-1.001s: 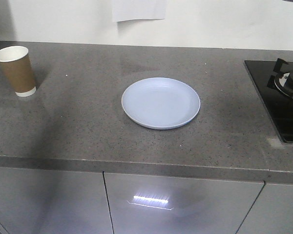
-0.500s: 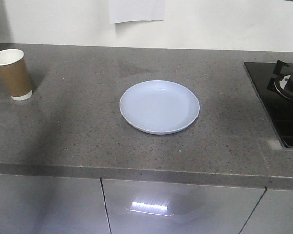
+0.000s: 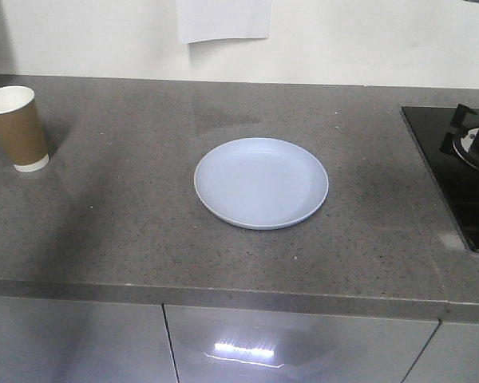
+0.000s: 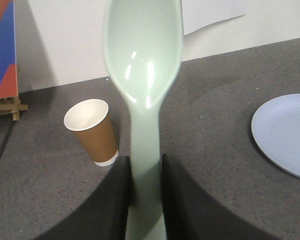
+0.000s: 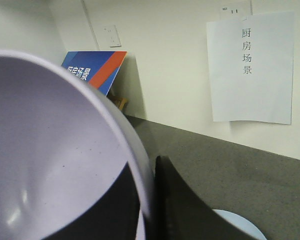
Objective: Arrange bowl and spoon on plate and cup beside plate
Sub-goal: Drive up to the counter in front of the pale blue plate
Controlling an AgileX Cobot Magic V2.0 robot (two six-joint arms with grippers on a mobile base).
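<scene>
Two things are up in the grippers and two are down on the counter. The left gripper [image 4: 146, 167] is clamped on the mint-green spoon [image 4: 142, 55], pinching the flat handle between its two dark fingers [image 4: 112, 200]. In the left wrist view the spoon stands upright, scoop end on top, hollow side facing the camera.

The right gripper [image 5: 149, 200] has the lavender bowl [image 5: 45, 150] by its wall, with one dark finger inside, the other outside and the rim squeezed between them. The bowl fills the lower left of the right wrist view, so I honestly can't tell how high it is or how it's tilted.

Down on the grey speckled countertop [image 3: 128, 223], the pale blue plate [image 3: 261, 183] lies flat around the middle. The brown paper cup [image 3: 17, 128] stands upright way over at the left end, white inside showing, well apart from the plate.

A black gas hob [image 3: 451, 167] takes up the right end of the counter. On the wall behind there's a white sheet of paper [image 5: 250, 75] with printed Chinese characters. Further left a blue-and-orange sign [image 5: 92, 67] leans against the wall, with a wall socket [image 5: 111, 36] just above it.
</scene>
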